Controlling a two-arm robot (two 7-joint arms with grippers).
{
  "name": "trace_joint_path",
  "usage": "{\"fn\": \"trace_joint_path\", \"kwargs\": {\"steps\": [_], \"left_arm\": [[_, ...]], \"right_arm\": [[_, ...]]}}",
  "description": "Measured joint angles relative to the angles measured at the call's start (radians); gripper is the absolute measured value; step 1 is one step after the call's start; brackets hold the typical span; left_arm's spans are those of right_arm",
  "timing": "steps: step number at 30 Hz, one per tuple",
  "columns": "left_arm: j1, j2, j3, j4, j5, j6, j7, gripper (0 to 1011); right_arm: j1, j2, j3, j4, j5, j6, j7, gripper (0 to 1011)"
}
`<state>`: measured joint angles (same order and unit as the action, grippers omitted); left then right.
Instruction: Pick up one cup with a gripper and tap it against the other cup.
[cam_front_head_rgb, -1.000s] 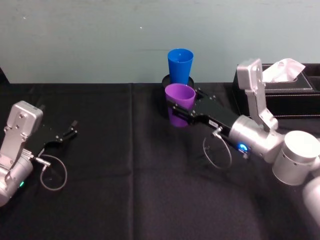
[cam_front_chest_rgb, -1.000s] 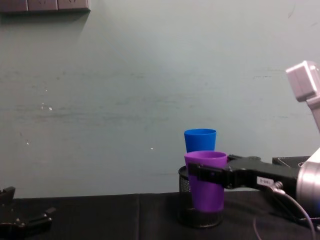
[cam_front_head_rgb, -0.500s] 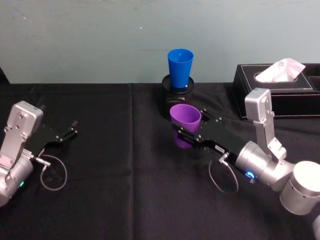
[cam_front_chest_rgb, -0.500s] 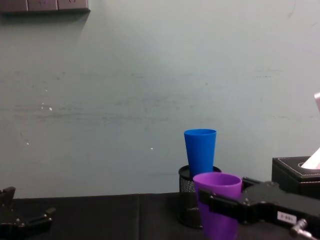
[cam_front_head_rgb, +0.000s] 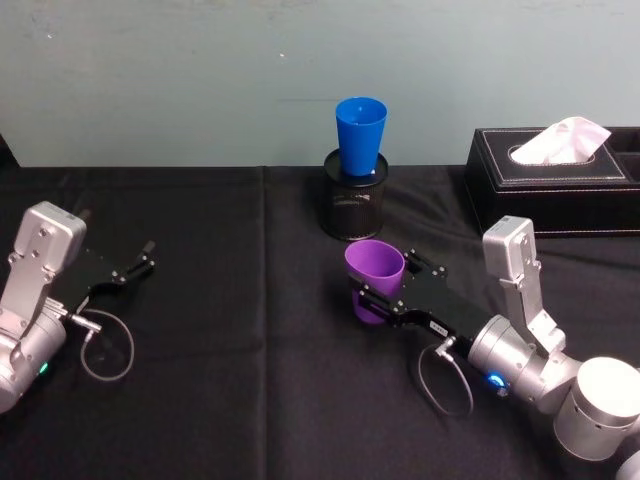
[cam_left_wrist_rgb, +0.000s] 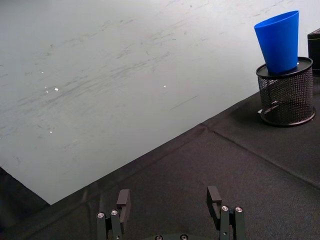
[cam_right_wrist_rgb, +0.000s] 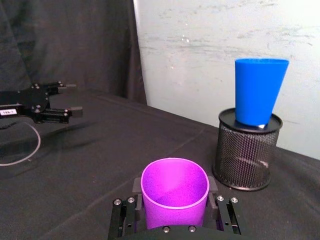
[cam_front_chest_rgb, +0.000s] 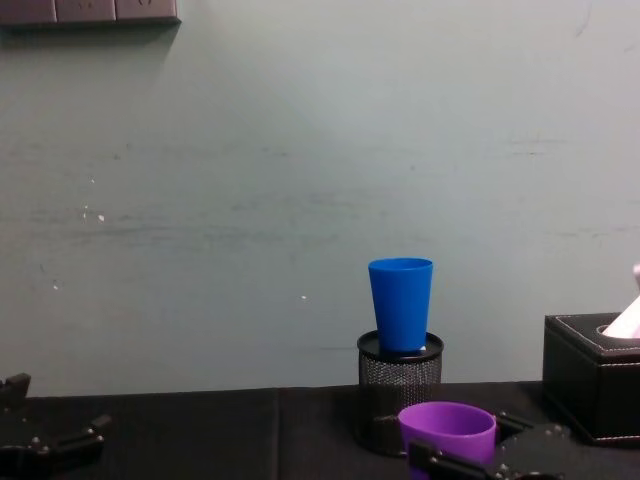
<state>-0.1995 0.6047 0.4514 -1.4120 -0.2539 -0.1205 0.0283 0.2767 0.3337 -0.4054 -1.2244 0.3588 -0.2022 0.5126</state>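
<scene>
**Purple cup gripped, clear of blue**

The right end effector (cam_front_head_rgb: 388, 282) is clamped on the sides of the purple cup (cam_front_head_rgb: 374, 272), which stands upright just right of centre in the head view. The blue cup (cam_front_head_rgb: 360, 135) stands on the mesh pen holder (cam_front_head_rgb: 352, 208) at upper centre, apart from the purple one. The left end effector (cam_front_head_rgb: 138, 264) rests at the left edge, fingers spread and empty.
</scene>
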Motion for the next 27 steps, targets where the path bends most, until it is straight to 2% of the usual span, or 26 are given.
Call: {"fn": "trace_joint_path", "kwargs": {"steps": [9, 27], "left_arm": [[0.0, 0.0, 0.0, 0.0, 0.0, 0.0, 0.0, 1000], [0.0, 0.0, 0.0, 0.0, 0.0, 0.0, 0.0, 1000]], "right_arm": [[0.0, -0.018, 0.01, 0.026, -0.01, -0.008, -0.002, 726], [-0.004, -0.026, 0.019, 0.031, -0.015, 0.0, 0.003, 726]]}}
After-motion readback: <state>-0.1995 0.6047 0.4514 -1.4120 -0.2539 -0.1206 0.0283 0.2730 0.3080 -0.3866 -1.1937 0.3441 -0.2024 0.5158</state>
